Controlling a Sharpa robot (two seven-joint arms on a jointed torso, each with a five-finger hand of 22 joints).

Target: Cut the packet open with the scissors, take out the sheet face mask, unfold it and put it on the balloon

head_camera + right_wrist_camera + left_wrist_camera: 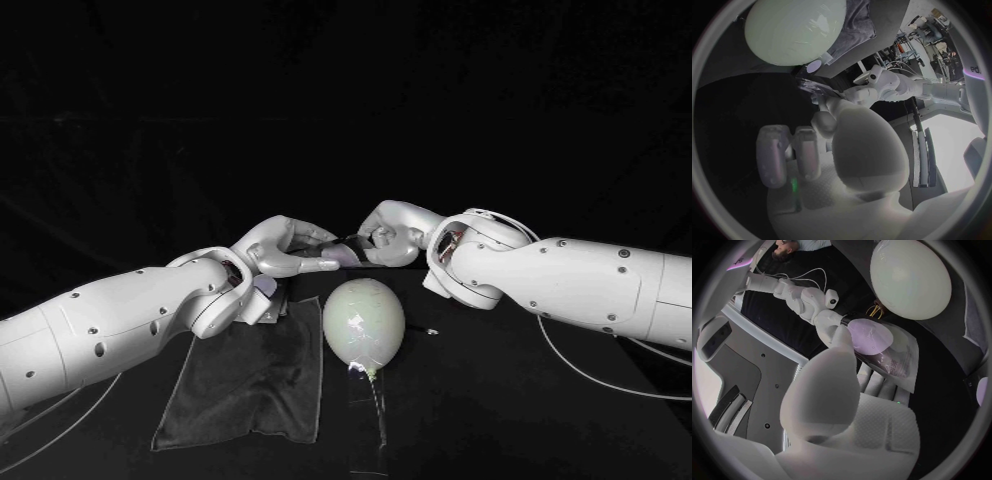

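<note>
In the middle of the frame, beside the half-open left hand (281, 245), the right hand (389, 232) pinches the clear plastic packet with lilac contents (343, 255), just above the pale green oval balloon (362, 322) lying on the black surface (490, 400).

Black table (548, 430) across the lower half of the head view. Plain black backdrop (346, 90) behind it, filling the upper half. Dark grey cloth (245, 385) lies flat on the table, left side. Room light is good.
</note>
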